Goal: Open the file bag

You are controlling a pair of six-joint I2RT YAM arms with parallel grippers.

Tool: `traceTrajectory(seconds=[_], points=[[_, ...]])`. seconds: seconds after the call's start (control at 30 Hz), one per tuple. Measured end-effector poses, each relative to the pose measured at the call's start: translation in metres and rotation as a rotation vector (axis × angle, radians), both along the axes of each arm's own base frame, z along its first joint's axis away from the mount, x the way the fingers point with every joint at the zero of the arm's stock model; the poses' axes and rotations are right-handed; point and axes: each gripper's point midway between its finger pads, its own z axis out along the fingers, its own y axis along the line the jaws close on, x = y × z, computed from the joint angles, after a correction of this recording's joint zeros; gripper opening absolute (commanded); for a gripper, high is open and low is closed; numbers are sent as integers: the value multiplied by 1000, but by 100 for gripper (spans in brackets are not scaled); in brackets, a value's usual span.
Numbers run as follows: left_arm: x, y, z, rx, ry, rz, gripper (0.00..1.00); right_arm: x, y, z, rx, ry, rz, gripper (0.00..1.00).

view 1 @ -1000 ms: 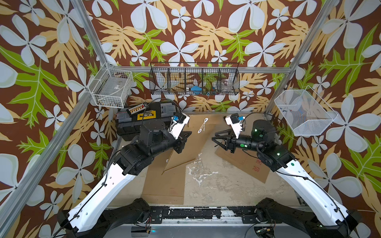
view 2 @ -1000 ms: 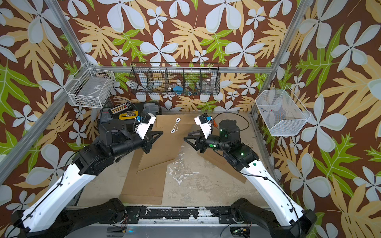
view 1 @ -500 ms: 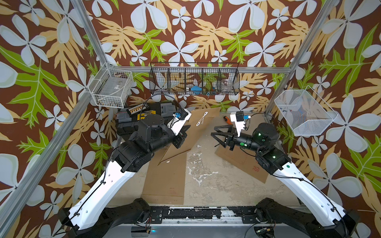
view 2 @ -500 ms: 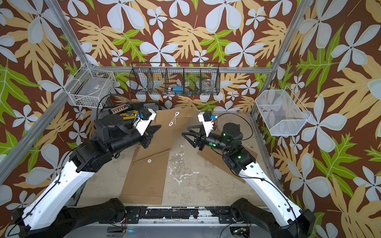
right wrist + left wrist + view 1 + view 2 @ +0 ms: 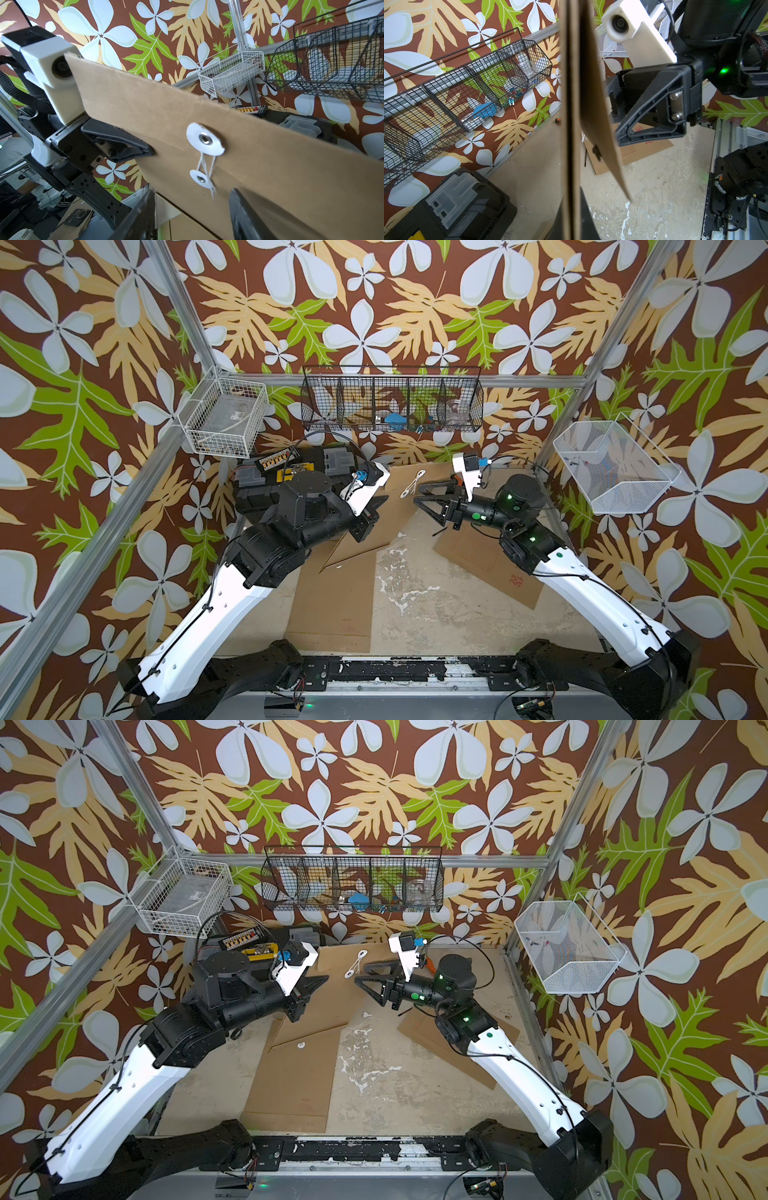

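The left tool (image 5: 316, 982) grasps the file bag (image 5: 270, 158); the right tool (image 5: 360, 974), released near the bag's string (image 5: 205, 166), could snag and break it.

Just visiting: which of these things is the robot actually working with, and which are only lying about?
In use: file bag, held up by the left end effector; its string tie; open right end effector.
Lying about: other flat file bags, black toolbox, black wire basket, white wire basket.
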Motion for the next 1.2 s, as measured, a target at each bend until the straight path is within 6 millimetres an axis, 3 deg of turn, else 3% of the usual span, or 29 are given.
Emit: traceTrajectory(seconds=[0.27,0.7,1.2], points=[[-3,-4,0,-3,4,-23,0,2,5,-4,-2,21,27,41],[-5,-3,-3,0,8,-24,0,4,5,-9,-11,54,20,0],[1,0,-20,29,30,13,0,-6,0,-21,-99,43,23,0]])
